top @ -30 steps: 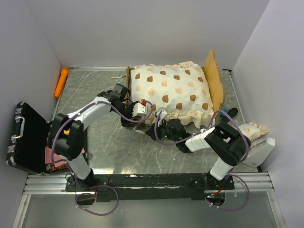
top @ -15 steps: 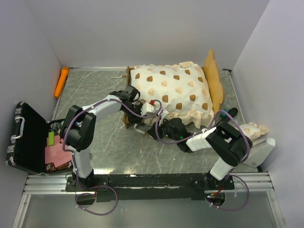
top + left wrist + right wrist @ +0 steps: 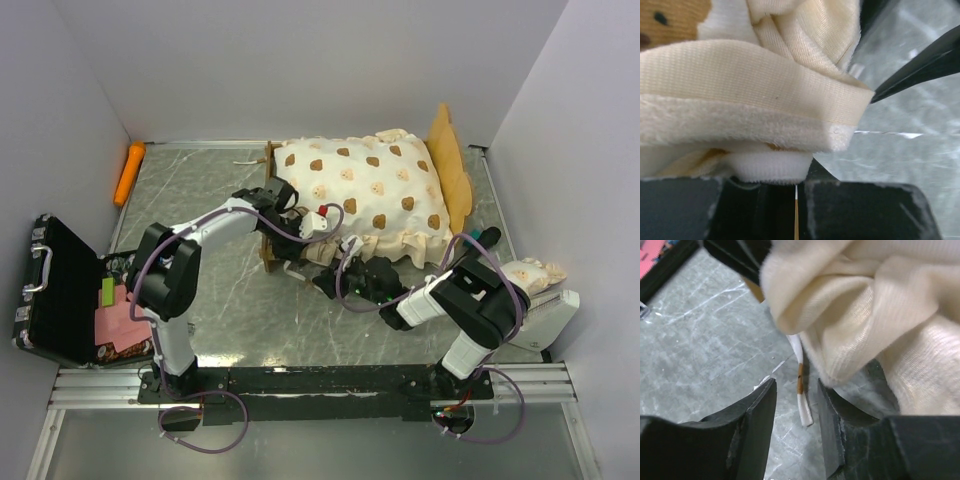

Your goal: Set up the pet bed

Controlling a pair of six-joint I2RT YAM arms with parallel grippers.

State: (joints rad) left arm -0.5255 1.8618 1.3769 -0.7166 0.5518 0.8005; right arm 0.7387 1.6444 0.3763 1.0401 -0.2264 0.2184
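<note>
The pet bed (image 3: pixel 268 215) is standing at the far centre of the surface (image 3: pixel 220 300), headboard (image 3: pixel 450 165) to the right, with the mattress (image 3: pixel 360 190) lying on its frame. The left tool (image 3: pixel 330 235) is clenching the mattress's near-left ruffled edge. The right tool (image 3: pixel 796 385) is hovering just near of that edge, released and grasping nothing, over a white strip (image 3: pixel 805 412).
</note>
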